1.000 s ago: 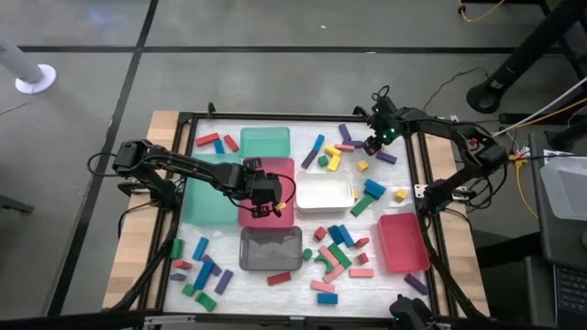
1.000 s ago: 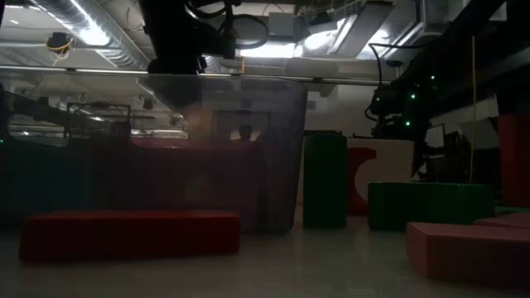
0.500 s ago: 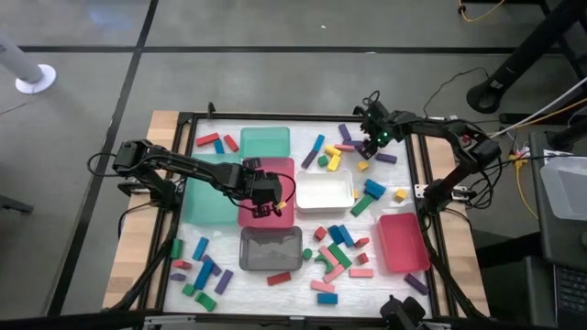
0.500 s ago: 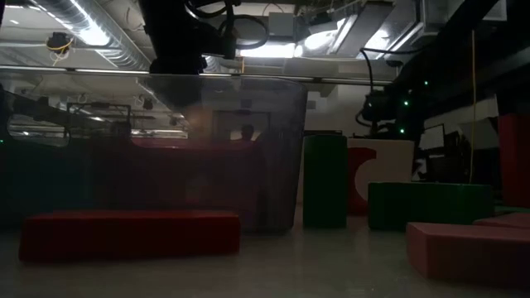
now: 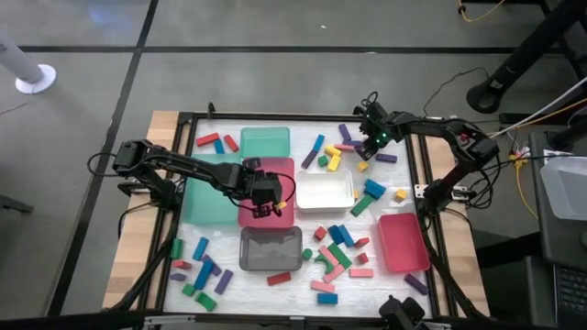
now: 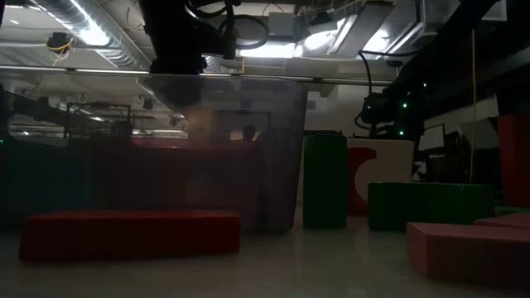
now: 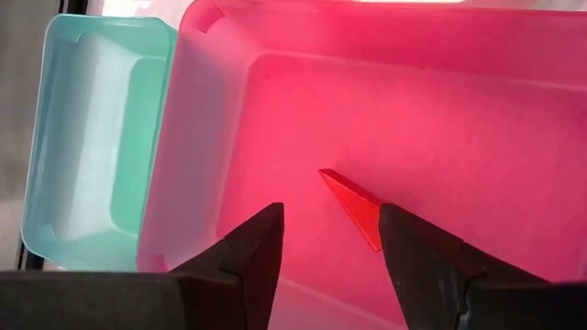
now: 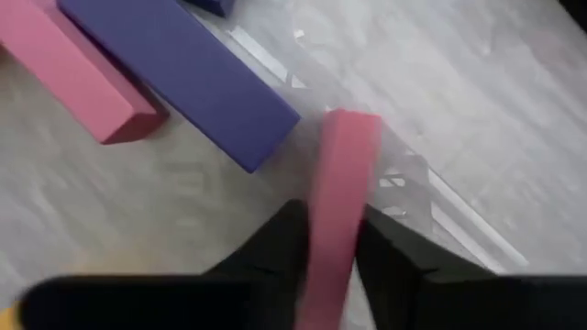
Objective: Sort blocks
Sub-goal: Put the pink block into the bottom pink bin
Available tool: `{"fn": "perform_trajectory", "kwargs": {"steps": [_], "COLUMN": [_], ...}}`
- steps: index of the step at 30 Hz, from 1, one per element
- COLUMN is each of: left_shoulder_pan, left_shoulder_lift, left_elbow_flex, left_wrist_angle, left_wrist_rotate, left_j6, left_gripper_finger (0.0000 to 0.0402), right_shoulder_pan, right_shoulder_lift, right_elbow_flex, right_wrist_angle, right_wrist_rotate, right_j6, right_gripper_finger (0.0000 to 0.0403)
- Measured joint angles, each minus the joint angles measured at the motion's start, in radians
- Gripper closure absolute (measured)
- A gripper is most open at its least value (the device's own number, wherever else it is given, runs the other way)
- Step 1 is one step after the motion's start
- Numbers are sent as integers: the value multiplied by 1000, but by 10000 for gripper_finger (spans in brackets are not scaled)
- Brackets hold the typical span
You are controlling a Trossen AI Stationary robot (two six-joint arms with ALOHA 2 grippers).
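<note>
A grey concrete floor is surrounding the pale desk [image 5: 275, 137], on which coloured trays are sitting among scattered blocks [image 5: 335, 257]. The right end effector [image 8: 332, 240] is working at the far right of the desk, and its fingers are closing on a pink bar [image 8: 336, 192] that is standing between them, gripped across its narrow width, with its free end projecting forward. Just beside it a purple bar [image 8: 183, 73] and a second pink bar [image 8: 69, 78] are lying flat on the desk. The left end effector [image 7: 326, 240] is hovering over the pink-red tray [image 7: 477, 119] next to the teal tray [image 7: 92, 156]; its fingers are standing apart and holding nothing, while a red wedge-like piece [image 7: 356, 206] is lying on the tray floor below them. The blocks are looking rigid, light and smooth-faced, so a held bar is likely to pivot or slide if pinched near one end; judging from their shape, taking each across its two long flat faces near mid-length is appearing the surest hold. Crowded neighbours are leaving little finger room.
</note>
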Motion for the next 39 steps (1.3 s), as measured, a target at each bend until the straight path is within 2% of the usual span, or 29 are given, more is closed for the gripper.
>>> {"fn": "perform_trajectory", "kwargs": {"steps": [2, 6, 12, 16, 20, 25, 28, 33, 39], "left_shoulder_pan": [0, 0, 0, 0, 2, 37, 80, 164, 250], "left_shoulder_lift": [0, 0, 0, 0, 0, 0, 0, 0, 0], "left_elbow_flex": [0, 0, 0, 0, 0, 0, 0, 0, 0], "left_wrist_angle": [0, 1, 2, 44, 124, 245, 326, 435, 558], "left_wrist_rotate": [0, 0, 0, -1, -1, 8, 63, 178, 201], "left_j6": [0, 4, 2, 12, 74, 178, 243, 286, 246], "left_gripper_finger": [233, 233, 233, 233, 233, 233, 233, 233, 233], "right_shoulder_pan": [0, 0, 1, 10, 70, 226, 349, 570, 833], "right_shoulder_lift": [-1, -9, -11, -11, -11, -26, -45, -90, -128], "right_elbow_flex": [2, 46, 217, 325, 410, 452, 452, 452, 447], "right_wrist_angle": [-4, -124, -428, -645, -834, -1012, -1066, -1067, -1063], "right_wrist_rotate": [-7, -18, -38, -135, -196, -209, -206, -191, -155], "right_j6": [4, 8, 54, 86, 141, 235, 318, 491, 733], "right_gripper_finger": [349, 349, 347, 344, 346, 344, 344, 343, 343]}}
